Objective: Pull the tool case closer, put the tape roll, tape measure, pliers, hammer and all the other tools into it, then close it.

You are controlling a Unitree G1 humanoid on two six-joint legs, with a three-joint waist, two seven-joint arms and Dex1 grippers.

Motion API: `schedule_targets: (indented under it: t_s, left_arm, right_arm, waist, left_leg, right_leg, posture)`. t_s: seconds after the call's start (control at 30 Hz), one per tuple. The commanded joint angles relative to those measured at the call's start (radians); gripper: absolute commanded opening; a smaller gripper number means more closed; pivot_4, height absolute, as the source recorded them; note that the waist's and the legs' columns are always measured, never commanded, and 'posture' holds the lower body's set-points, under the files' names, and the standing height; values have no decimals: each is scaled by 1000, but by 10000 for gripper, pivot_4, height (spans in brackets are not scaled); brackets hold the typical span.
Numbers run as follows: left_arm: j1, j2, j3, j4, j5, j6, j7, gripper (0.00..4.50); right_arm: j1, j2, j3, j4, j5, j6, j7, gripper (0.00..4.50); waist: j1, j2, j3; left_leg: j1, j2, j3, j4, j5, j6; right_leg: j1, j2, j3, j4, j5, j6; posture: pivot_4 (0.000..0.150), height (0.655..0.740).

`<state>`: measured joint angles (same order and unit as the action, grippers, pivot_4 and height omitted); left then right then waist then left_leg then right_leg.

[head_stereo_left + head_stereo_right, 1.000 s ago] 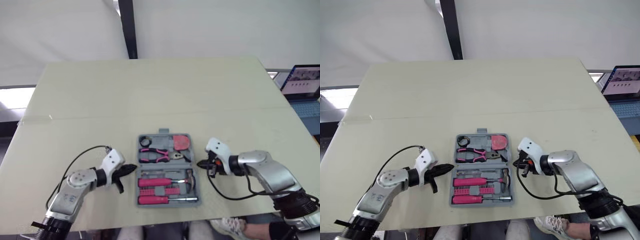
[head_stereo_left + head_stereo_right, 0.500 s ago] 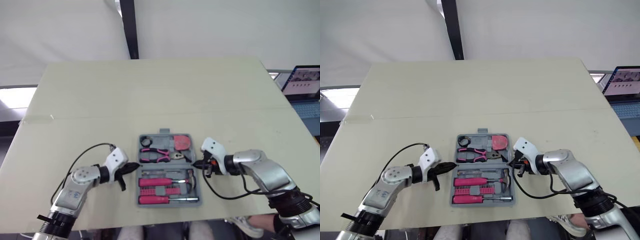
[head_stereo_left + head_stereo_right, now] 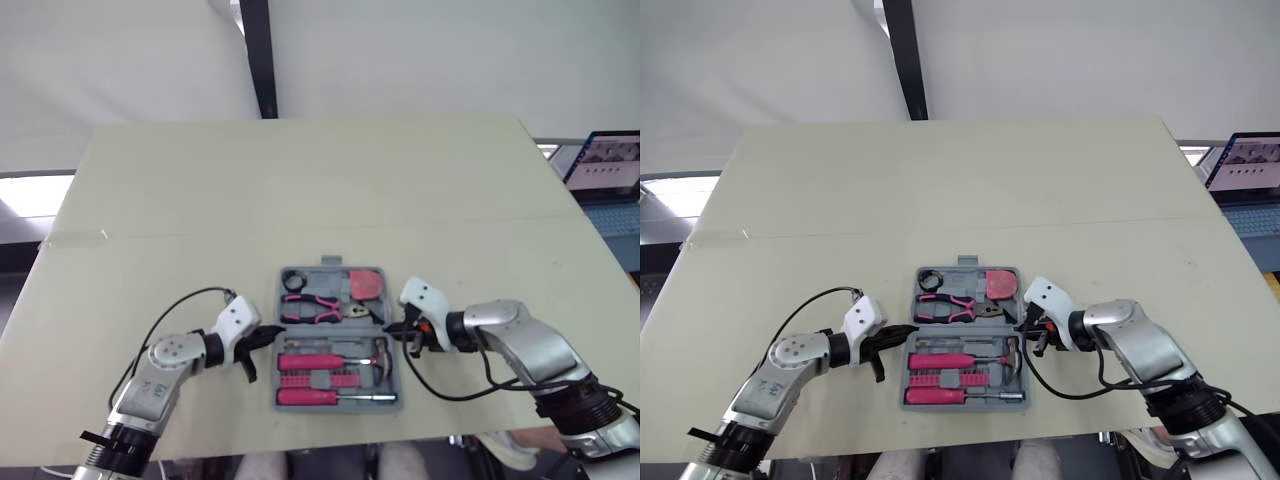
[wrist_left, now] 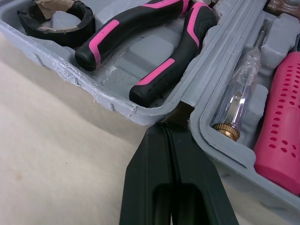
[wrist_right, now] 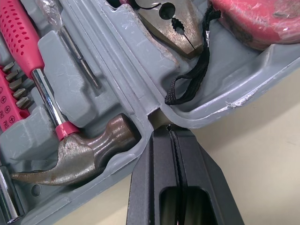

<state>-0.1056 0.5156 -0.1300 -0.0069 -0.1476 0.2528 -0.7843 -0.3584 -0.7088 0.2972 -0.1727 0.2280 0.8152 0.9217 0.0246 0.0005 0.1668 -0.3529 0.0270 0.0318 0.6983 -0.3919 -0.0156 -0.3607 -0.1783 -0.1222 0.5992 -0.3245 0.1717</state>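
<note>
The left pincer (image 4: 166, 127) has its two black fingers pressed together, with nothing between them. Its tips touch the left side of the open grey tool case (image 3: 340, 406), right at the notch where the two halves meet. The right pincer (image 5: 171, 129) is likewise closed on nothing, and its tips sit at the matching notch on the case's right side.

The case lies flat on the table (image 3: 300, 190), near its front edge and between the two arms. Its far half holds the black tape roll (image 3: 292, 284) at the left, the pink-and-black pliers (image 3: 310, 308) across the middle and the pink tape measure (image 3: 365, 284) at the right, with a black strap loop (image 5: 194, 75) trailing beside the pliers' jaws. Its near half holds the hammer (image 5: 79, 157), head towards the right pincer, a pink-handled screwdriver (image 3: 305, 363), a row of bits (image 5: 9, 101) and a clear-handled tester (image 4: 239, 101).

A laptop (image 3: 605, 165) stands beyond the table's far right corner.
</note>
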Motion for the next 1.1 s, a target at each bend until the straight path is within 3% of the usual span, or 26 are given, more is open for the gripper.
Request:
schedule_targets:
  t_s: [0.03,0.57,1.1]
  left_arm:
    - [25,-12,-47,-42,9,18,-11,426]
    - [181,33,-26,-218,-9,91,-4,426]
    - [202,38,-18,-233,-11,97,6,426]
  right_arm:
    - [-9,4,15,-62,17,-1,24,0]
    - [51,-37,40,-147,31,26,56,0]
    - [81,-36,38,-178,37,51,53,0]
  waist:
    - [-1,0,0]
    - [-4,0,0]
    - [-4,0,0]
  left_leg:
    - [0,0,0,0,0,0]
    - [0,0,0,-1,0,0]
    - [0,0,0,-1,0,0]
  right_leg:
    - [0,0,0,0,0,0]
    - [0,0,0,-1,0,0]
    - [0,0,0,-2,0,0]
  posture:
    - [1500,7400]
    - [1500,7400]
    - [1500,7400]
